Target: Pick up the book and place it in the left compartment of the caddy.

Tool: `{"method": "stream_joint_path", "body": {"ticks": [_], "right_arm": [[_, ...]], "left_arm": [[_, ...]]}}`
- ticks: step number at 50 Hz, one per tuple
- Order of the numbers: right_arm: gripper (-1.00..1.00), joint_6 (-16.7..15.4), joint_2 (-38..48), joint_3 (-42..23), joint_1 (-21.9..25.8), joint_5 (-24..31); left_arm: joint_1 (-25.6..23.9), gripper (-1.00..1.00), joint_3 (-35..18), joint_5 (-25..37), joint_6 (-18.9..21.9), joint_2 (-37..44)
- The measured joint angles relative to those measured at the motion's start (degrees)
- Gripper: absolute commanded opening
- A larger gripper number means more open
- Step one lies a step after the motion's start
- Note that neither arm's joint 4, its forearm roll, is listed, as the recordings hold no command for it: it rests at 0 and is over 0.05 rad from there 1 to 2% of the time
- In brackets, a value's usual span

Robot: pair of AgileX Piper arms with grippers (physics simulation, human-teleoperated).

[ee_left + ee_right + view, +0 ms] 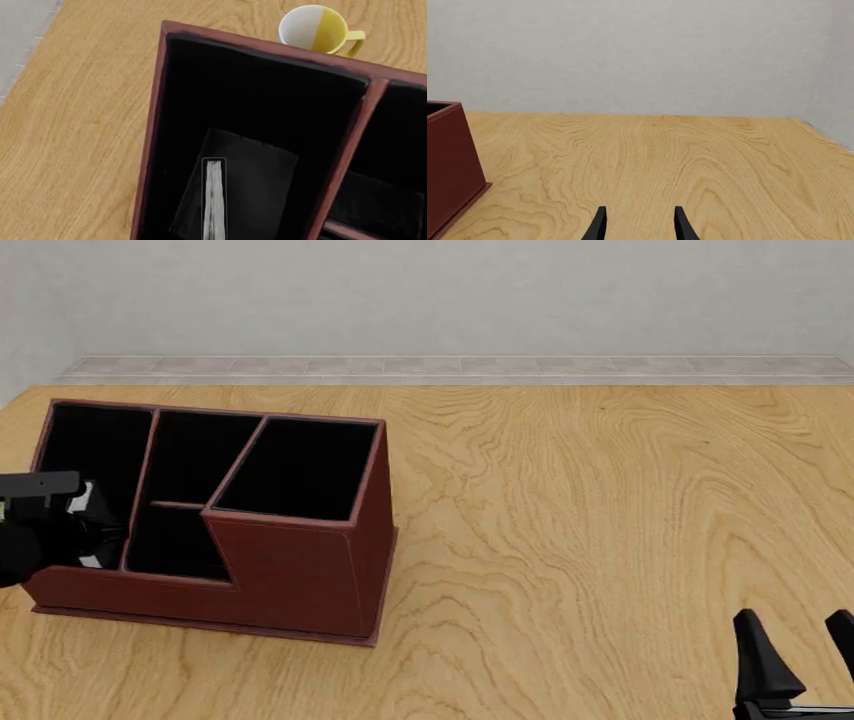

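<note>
Over the caddy's left compartment I hold the book upright, white edge showing, inside the slot; my left tool's grip I cannot tell. Right tool hangs apart over the bench.

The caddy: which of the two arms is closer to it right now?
The left. The left gripper hangs over the caddy's left compartment, with the book inside that slot. The right gripper sits open near the table's near right corner, far from the caddy.
</note>
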Motion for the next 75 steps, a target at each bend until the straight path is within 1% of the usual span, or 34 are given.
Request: {"method": "stream_joint_path", "body": {"ticks": [53, 54, 64, 75], "right_arm": [[1.0, -0.1, 0.0, 0.0, 0.1, 0.2], [1.0, -0.2, 0.0, 0.0, 0.1, 0.2], [1.0, -0.2, 0.0, 0.0, 0.1, 0.2], [1.0, -0.2, 0.0, 0.0, 0.1, 0.1]], "left_arm": [[0.3, -1.0, 0.1, -0.7, 0.8, 1.0], [0.3, 1.0, 0.1, -0.7, 0.8, 1.0], [0.3, 1.0, 0.0, -1.0, 1.9, 0.7], [0.2, 1.0, 0.0, -1.1, 2.2, 0.3]]}}
